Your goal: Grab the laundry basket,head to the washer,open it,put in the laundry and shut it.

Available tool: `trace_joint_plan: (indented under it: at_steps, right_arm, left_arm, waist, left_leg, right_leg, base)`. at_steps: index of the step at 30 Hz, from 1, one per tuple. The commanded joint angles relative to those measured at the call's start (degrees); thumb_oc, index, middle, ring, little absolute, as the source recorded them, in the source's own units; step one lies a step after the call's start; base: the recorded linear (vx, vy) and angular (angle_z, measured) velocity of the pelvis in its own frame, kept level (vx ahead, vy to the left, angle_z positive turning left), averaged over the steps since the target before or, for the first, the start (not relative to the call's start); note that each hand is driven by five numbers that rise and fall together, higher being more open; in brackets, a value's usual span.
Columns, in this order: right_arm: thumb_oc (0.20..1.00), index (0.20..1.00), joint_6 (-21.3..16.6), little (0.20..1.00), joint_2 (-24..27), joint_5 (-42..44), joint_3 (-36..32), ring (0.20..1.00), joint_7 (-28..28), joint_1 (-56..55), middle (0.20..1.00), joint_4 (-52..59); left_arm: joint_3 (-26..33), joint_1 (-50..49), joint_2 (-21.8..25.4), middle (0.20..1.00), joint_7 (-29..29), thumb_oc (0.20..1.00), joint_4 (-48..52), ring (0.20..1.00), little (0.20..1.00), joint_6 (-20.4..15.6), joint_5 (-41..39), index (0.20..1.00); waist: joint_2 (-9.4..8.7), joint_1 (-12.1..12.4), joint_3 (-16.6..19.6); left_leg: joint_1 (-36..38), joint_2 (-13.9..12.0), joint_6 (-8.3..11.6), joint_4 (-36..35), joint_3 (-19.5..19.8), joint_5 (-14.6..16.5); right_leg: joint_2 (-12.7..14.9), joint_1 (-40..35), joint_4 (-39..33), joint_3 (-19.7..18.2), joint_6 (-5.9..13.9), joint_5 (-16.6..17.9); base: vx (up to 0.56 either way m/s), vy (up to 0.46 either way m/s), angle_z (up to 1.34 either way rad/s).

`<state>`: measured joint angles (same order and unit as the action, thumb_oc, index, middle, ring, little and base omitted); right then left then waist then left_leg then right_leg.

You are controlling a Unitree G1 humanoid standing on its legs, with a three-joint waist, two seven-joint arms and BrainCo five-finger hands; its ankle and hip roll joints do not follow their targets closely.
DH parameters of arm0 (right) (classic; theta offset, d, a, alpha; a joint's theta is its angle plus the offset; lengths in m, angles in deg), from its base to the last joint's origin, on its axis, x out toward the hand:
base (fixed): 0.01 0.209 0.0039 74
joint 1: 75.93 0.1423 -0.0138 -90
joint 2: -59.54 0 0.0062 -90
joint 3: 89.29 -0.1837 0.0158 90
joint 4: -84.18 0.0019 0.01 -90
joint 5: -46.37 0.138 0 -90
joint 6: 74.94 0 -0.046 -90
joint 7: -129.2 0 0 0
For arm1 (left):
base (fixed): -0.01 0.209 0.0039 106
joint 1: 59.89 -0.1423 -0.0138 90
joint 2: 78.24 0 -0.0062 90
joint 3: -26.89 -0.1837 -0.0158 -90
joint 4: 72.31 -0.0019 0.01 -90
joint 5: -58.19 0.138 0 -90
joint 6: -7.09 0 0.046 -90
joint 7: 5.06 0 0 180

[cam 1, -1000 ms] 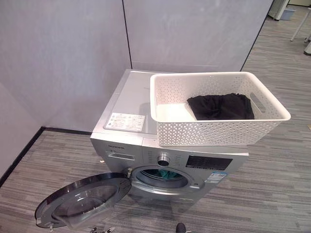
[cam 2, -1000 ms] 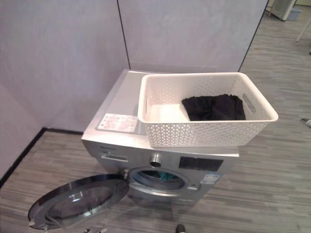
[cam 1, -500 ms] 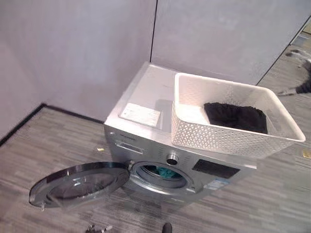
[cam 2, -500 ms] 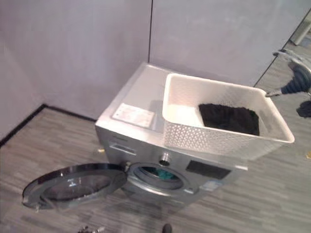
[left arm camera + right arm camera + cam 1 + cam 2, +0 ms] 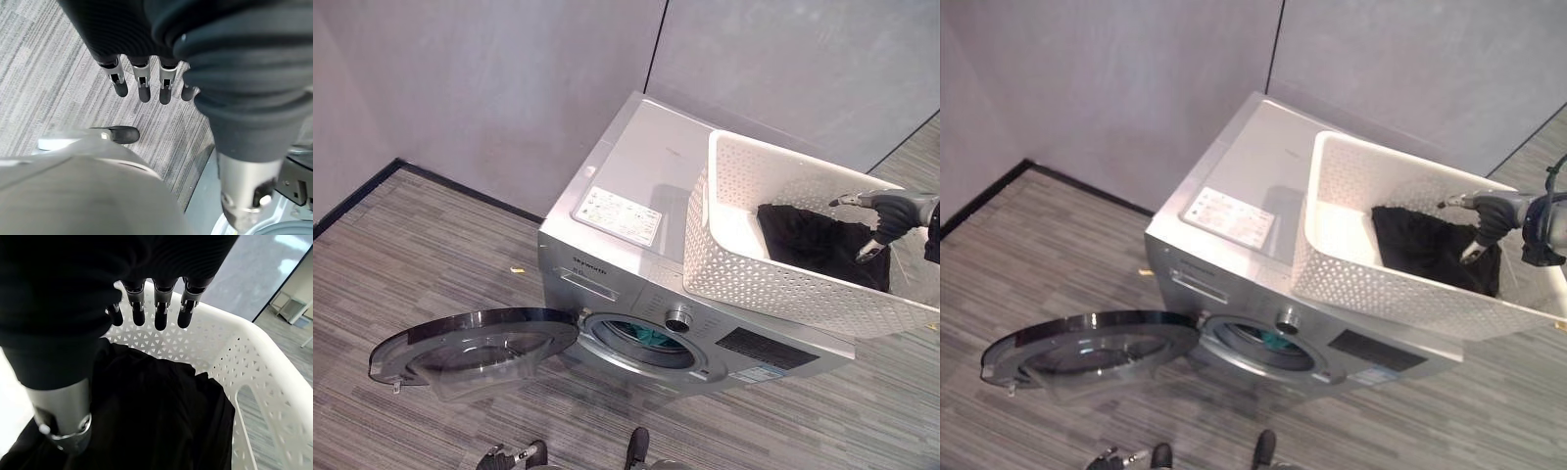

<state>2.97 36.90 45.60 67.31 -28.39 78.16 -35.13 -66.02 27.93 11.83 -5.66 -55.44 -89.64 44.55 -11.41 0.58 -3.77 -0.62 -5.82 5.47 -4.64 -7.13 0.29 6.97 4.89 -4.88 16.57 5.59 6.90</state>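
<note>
A white perforated laundry basket (image 5: 754,284) stands on the right part of a silver washer's top (image 5: 646,166). Black laundry (image 5: 813,245) lies in the basket's right half. My right hand (image 5: 893,210) hovers over that black cloth (image 5: 161,411), open, its fingers (image 5: 161,308) straight and just above it, holding nothing. The washer's round door (image 5: 475,348) is swung wide open to the left. Teal cloth shows inside the drum opening (image 5: 641,338). My left hand (image 5: 143,78) hangs open over the floor, low beside the washer.
Grey partition walls (image 5: 509,78) stand close behind the washer, with a black baseboard (image 5: 357,196) at the left. Striped grey floor (image 5: 431,255) stretches to the left and in front. The open door reaches out over the floor in front of the machine.
The camera has swung, shifting the whole picture. My right hand has come in from the right edge and now sits over the black laundry in the basket.
</note>
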Motion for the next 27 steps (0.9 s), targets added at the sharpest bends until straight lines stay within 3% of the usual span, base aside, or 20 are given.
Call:
trace_joint_plan:
  at_steps: [1,5,12,14,18,20,27]
  right_arm:
    - [1.0,1.0,2.34,1.0,3.4,1.52,0.32,1.0,1.06,3.6,1.0,0.14]
    - [1.0,1.0,2.39,1.0,2.58,0.93,-2.62,1.0,1.84,-1.16,1.0,1.96]
    - [1.0,1.0,1.63,1.0,2.23,-3.39,1.9,1.0,3.35,-0.06,1.0,7.03]
    - [1.0,1.0,0.92,1.0,2.2,-7.8,2.77,1.0,2.32,-0.57,1.0,6.82]
    - [1.0,1.0,-0.32,1.0,0.94,-21.8,-3.09,1.0,-4.65,-7.6,1.0,5.02]
    - [1.0,1.0,-0.6,1.0,0.34,-24.38,-4.78,1.0,-5.51,-9.27,1.0,5.15]
    - [1.0,1.0,-1.19,1.0,-1.56,-34.29,-0.36,1.0,-6.11,-6.05,1.0,11.3]
  left_arm:
    - [-0.71,0.68,0.67,1.0,1.67,1.0,-0.93,1.0,1.0,0.68,-1.35,1.0]
    - [-1.43,1.55,0.58,1.0,1.94,1.0,0.28,1.0,1.0,0.59,-1.91,1.0]
    - [-3.03,3.29,0.72,1.0,1.91,1.0,2.32,1.0,1.0,0.28,-2.99,1.0]
    - [-3.18,3.68,0.41,1.0,1.89,1.0,1.74,1.0,1.0,0.51,-2.59,1.0]
    - [-2.18,4.26,-0.04,1.0,0.55,1.0,0.33,1.0,1.0,1.02,-1.91,1.0]
    - [-2.22,4.57,0.32,1.0,0.3,1.0,-0.02,1.0,1.0,1.16,-1.79,1.0]
    - [-2.52,6.89,0.07,1.0,-1.09,1.0,0.0,1.0,1.0,1.63,-1.21,1.0]
  waist:
    - [-1.84,0.95,-0.31]
    - [-1.7,1.03,-0.88]
    - [-1.76,1.54,-2.55]
    - [-1.58,1.52,-3.1]
    - [-0.86,0.94,-4.2]
    - [-1.03,1.15,-4.38]
    - [-0.22,1.36,-5.58]
  left_leg:
    - [-0.92,-0.4,0.71,-0.36,-1.49,-0.85]
    - [-1.22,-0.36,0.68,-0.36,-1.23,-0.92]
    - [-3.31,-0.35,0.82,-0.36,-0.28,-1.62]
    - [-4.28,-0.26,0.79,-0.36,0.25,-1.89]
    - [-5.31,-0.06,0.58,-0.36,0.28,-2.02]
    - [-5.55,0.02,0.57,-0.36,0.26,-2.05]
    - [-6.56,0.46,0.44,-0.36,0.28,-2.1]
  right_leg:
    - [3.06,-2.5,0.41,-1.94,6.42,-2.05]
    - [3.06,-2.29,0.37,-1.84,6.46,-1.95]
    - [3.05,-0.81,0.05,-1.54,6.43,-1.58]
    - [3.24,-0.15,-0.01,-1.47,6.44,-1.38]
    - [3.55,0.96,0.05,-1.76,6.61,-0.86]
    - [3.58,1.19,0.04,-1.83,6.62,-0.83]
    - [3.91,2.28,-0.12,-2.15,6.68,-0.59]
  base:
    - [0.0,0.0,0.0]
    - [0.0,0.0,0.0]
    - [0.0,0.0,0.0]
    - [0.0,0.003,0.04]
    - [0.0,0.009,0.1]
    - [0.0,0.007,0.05]
    - [0.01,0.005,-0.03]
